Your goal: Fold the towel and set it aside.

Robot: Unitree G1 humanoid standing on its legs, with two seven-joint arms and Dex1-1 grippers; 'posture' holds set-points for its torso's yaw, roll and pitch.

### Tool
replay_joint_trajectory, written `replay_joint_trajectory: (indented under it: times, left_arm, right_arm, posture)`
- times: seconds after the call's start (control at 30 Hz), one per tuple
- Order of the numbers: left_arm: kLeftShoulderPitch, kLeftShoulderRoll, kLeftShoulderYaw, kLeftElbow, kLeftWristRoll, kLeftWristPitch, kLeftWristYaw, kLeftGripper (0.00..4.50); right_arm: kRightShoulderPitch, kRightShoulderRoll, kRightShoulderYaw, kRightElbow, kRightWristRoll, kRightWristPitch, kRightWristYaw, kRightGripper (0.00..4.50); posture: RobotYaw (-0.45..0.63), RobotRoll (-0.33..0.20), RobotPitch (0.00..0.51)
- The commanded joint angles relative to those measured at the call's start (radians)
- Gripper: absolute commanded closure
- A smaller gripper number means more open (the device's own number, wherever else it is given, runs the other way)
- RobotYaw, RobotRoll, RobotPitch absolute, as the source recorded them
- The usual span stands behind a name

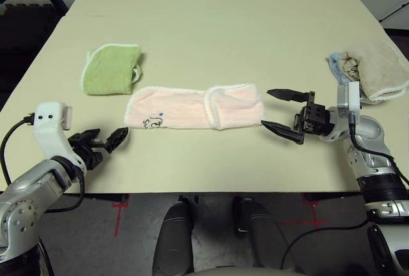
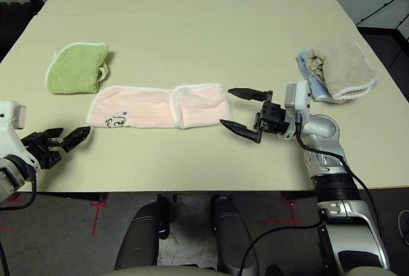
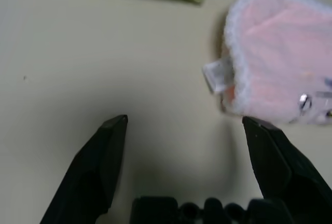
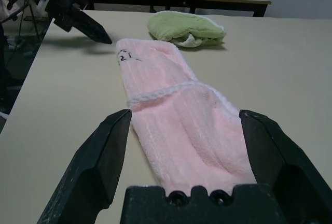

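Left eye view: on the bench (image 1: 211,39), a folded pink towel (image 1: 176,108), at nine o'clock from the right claw (image 1: 264,107), spread wide, and near two o'clock from the left claw (image 1: 111,137), spread wide too.

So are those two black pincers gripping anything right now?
Left gripper: open, holding nothing, near the pink towel's embroidered end.
Right gripper: open, holding nothing, at the towel's other end.

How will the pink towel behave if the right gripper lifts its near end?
The pink towel looks like soft terry, so likely floppy, sagging between grips. Its folded-over flap lies loose, so may slip open. Thin layers suggest it's light.
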Motion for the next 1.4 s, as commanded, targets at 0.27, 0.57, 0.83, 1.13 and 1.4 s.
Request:
replay_joint_trajectory:
  times: [0.27, 0.57, 0.83, 1.13, 1.4]
  left_arm:
    - [-0.234, -0.131, 0.125, 0.106, -0.121, 0.200, 0.245, 0.00]
    - [-0.282, -0.197, 0.101, 0.082, -0.164, 0.276, 0.285, 0.00]
    - [-0.276, -0.233, 0.123, 0.038, -0.209, 0.357, 0.310, 0.00]
    - [-0.328, -0.290, 0.146, 0.023, -0.184, 0.416, 0.364, 0.18]
    - [-0.383, -0.306, 0.104, 0.018, -0.108, 0.428, 0.376, 3.03]
  right_arm:
    - [-0.008, -0.022, -0.017, 0.022, -0.006, -0.023, -0.003, 0.01]
    - [-0.018, -0.035, -0.018, 0.044, -0.017, -0.038, -0.020, 0.01]
    - [-0.026, -0.041, -0.015, 0.059, -0.022, -0.042, -0.022, 0.01]
    - [-0.047, -0.035, -0.012, 0.086, -0.038, -0.059, -0.027, 0.00]
    - [-0.029, -0.030, -0.018, 0.058, -0.029, -0.046, -0.060, 0.00]
  posture:
    - [-0.09, 0.000, 0.206]
    - [-0.10, 0.000, 0.202]
    - [-0.09, 0.000, 0.205]
    - [-0.09, 0.000, 0.205]
    - [-0.11, 0.000, 0.208]
